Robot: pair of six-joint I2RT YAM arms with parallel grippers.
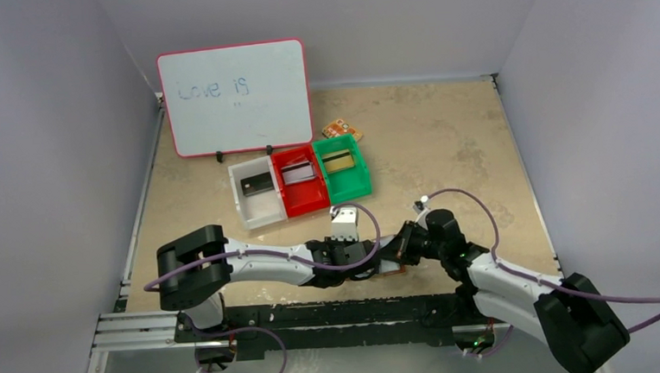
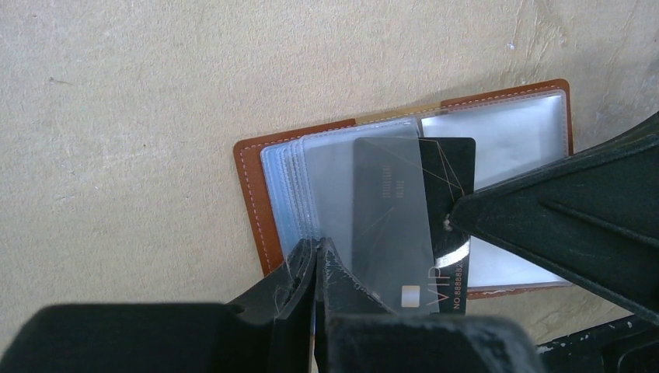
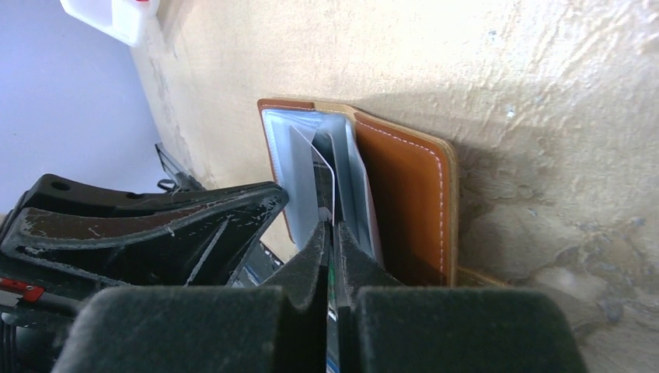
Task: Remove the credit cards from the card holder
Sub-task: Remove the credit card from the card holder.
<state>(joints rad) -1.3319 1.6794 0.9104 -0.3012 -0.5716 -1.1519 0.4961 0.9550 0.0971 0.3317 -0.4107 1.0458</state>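
Brown leather-look bifold card holder point(image 2: 249, 194) open on the beige table point(image 2: 116, 116) near its near edge, black plastic credit card point(image 2: 447, 167) half out of it and pinched by the right gripper point(image 3: 329, 229), left gripper point(image 2: 315, 249) clamped tight on the clear pocket sleeves point(image 2: 330, 179).

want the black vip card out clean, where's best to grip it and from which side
Pinch the black VIP card on its bare edge poking past the clear sleeve, coming from that open side; the sleeve covers the rest.
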